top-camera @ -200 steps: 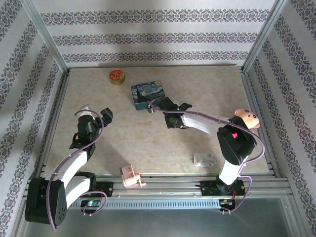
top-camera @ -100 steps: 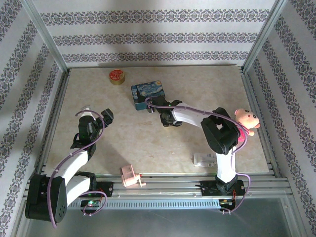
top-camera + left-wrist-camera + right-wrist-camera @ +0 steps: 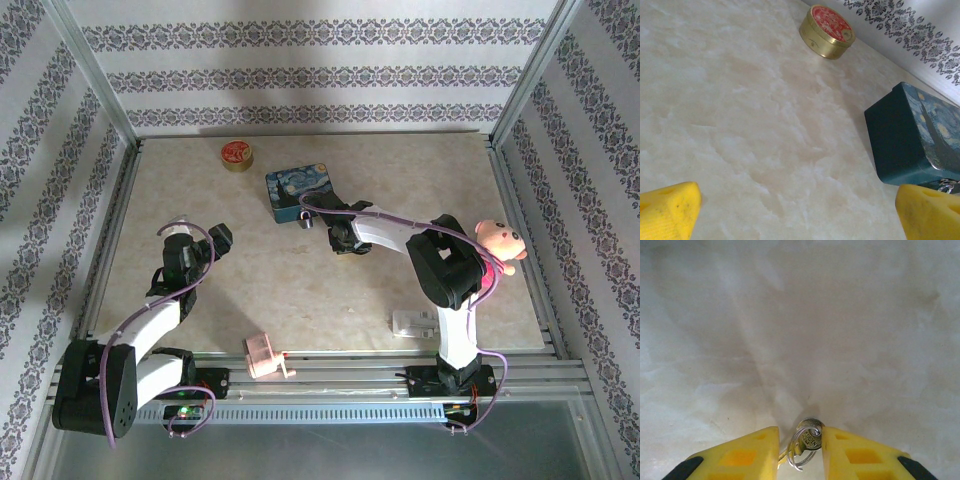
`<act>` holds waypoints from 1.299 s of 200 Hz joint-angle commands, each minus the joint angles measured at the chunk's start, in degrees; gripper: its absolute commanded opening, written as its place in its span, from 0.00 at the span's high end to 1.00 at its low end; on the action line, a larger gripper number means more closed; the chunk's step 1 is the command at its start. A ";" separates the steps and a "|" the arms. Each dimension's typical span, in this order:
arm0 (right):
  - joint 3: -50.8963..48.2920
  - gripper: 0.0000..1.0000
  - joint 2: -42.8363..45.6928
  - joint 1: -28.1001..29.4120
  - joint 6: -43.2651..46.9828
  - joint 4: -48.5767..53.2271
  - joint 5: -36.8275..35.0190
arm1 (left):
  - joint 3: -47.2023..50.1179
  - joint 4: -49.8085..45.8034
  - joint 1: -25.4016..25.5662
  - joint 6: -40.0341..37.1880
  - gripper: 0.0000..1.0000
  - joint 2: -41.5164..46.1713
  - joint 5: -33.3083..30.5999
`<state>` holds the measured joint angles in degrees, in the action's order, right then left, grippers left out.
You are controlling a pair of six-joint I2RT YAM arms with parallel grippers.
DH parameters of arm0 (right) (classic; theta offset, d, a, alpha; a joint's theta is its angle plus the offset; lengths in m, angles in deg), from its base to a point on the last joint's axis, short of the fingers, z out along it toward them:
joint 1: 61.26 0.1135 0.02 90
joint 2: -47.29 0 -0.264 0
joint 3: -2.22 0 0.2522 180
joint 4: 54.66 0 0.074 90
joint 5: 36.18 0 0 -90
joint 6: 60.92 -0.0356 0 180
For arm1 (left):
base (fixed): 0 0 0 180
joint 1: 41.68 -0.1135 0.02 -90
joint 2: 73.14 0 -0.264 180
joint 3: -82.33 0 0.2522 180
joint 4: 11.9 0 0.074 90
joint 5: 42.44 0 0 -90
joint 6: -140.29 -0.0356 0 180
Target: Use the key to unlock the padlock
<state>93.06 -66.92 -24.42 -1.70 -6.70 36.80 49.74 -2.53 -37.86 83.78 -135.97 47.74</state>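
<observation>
In the right wrist view the key (image 3: 810,438), a small dull metal key on a wire ring, sits between my yellow fingers just above the marble tabletop. My right gripper (image 3: 800,445) has closed in on it, one finger (image 3: 850,452) against the key's head and the other against the ring and blade. From above, that gripper (image 3: 337,240) is low over the table just in front of the blue tin (image 3: 300,192). The padlock (image 3: 306,222) is a small silvery thing at the tin's near edge; a glint of it (image 3: 946,186) peeks past my left finger. My left gripper (image 3: 215,238) is wide open and holds nothing.
A round gold tin with a red lid (image 3: 237,155) stands at the back left. A pink teddy (image 3: 498,243) lies by the right arm's elbow. A pink object (image 3: 265,357) and a pale clear one (image 3: 415,323) rest near the front edge.
My right gripper's fingers have drawn together around the key while its arm folded in and the wrist shifted slightly left. The left arm has barely moved and stays open.
</observation>
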 commanded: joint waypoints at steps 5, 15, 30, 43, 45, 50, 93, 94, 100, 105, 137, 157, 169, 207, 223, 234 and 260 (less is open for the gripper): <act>-0.44 0.72 -1.45 -0.50 -0.86 0.17 0.23 | -1.23 1.75 0.58 -0.10 0.01 -0.32 0.69; -0.44 0.73 -1.53 -0.54 -0.87 0.26 0.23 | -1.25 1.82 0.58 -0.11 0.01 -0.32 0.62; -0.48 0.73 -1.62 -0.64 -0.90 0.39 0.14 | -1.38 1.74 0.58 -0.26 0.01 -0.31 0.53; -0.53 0.74 -1.78 -0.76 -1.04 0.61 0.17 | -1.47 1.52 0.54 -0.32 0.01 -0.26 0.52; -0.57 0.74 -1.79 -0.78 -1.04 0.61 0.16 | -1.43 1.44 0.57 -0.42 0.01 -0.23 0.52; -0.68 0.76 -1.74 -0.83 -1.08 0.70 0.06 | -1.55 1.40 0.58 -0.45 0.01 -0.19 0.47; -1.84 0.85 -0.34 -0.85 -1.47 0.62 0.06 | -1.82 1.07 0.57 -0.55 0.01 -0.02 0.51; -1.88 0.85 -0.28 -0.83 -1.47 0.62 0.06 | -1.82 1.10 0.58 -0.55 0.01 -0.02 0.52; -2.06 0.88 0.06 -0.83 -1.56 0.61 -0.03 | -1.91 1.00 0.58 -0.54 0.01 -0.06 0.52; -2.23 0.90 0.40 -0.81 -1.64 0.61 -0.03 | -2.04 1.02 0.58 -0.54 0.01 -0.06 0.59; -3.07 1.00 2.68 -1.00 -1.90 0.19 1.05 | -3.07 -0.11 0.58 -0.62 0.01 -0.15 1.59; -4.07 1.00 4.61 -1.16 -2.00 -0.59 2.57 | -4.77 -2.32 0.56 -1.58 0.01 -0.66 3.68; -4.68 1.00 5.99 -1.24 -2.00 -1.10 3.70 | -5.57 -2.88 0.58 -2.18 0.01 -0.92 5.87; -7.79 1.00 12.06 -1.45 -1.95 -3.18 8.82 | -6.57 -2.24 1.14 -1.31 0.00 -1.86 12.86; -9.47 1.00 15.37 -1.49 -2.01 -4.00 10.56 | -6.82 -2.42 2.55 -0.64 0.01 -2.58 13.96; -10.45 1.00 17.69 -1.42 -2.00 -4.35 11.56 | -6.82 -2.19 4.00 -0.79 0.02 -2.90 13.99; -13.11 1.00 23.44 -1.16 -1.85 -6.21 14.83 | -6.07 1.00 9.58 -1.40 0.03 -4.28 12.50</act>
<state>82.35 -48.50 -25.17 -2.75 -10.83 47.38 44.54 -3.84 -32.59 83.15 -139.34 59.44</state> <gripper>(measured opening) 0.043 0.972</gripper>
